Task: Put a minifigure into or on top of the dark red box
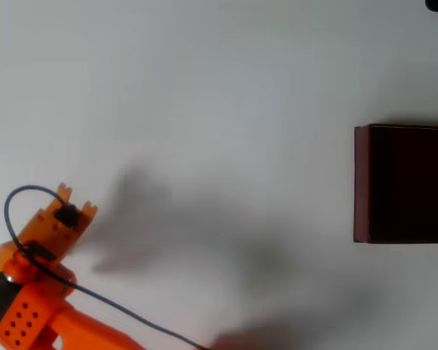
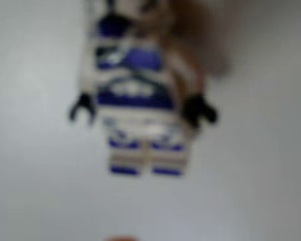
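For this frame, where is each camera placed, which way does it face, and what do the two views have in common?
Overhead view: fixed above, looking straight down on the white table; the orange arm and its gripper at lower left, the dark red box at the right edge.
Wrist view: rides on the arm, facing the table at close range; the blurred minifigure fills the centre, an orange sliver at the bottom edge.
Shared: the same white table surface.
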Motion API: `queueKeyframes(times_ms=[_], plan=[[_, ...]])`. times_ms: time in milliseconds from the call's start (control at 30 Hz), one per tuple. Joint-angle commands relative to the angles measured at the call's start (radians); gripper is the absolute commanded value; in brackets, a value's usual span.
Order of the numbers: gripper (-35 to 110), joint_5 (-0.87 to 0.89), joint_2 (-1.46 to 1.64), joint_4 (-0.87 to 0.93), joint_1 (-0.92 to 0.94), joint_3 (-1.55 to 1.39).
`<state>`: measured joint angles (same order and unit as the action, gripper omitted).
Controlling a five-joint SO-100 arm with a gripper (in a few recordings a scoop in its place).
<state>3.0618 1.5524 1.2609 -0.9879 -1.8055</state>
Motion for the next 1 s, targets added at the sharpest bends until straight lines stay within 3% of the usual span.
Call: queueKeyframes(times_ms=[0,967], plan=[[20,0.025,-0.006,-0.026,-0.032,0.057],[19,-0.044,-0.124,-0.334,-0.017,-0.037]])
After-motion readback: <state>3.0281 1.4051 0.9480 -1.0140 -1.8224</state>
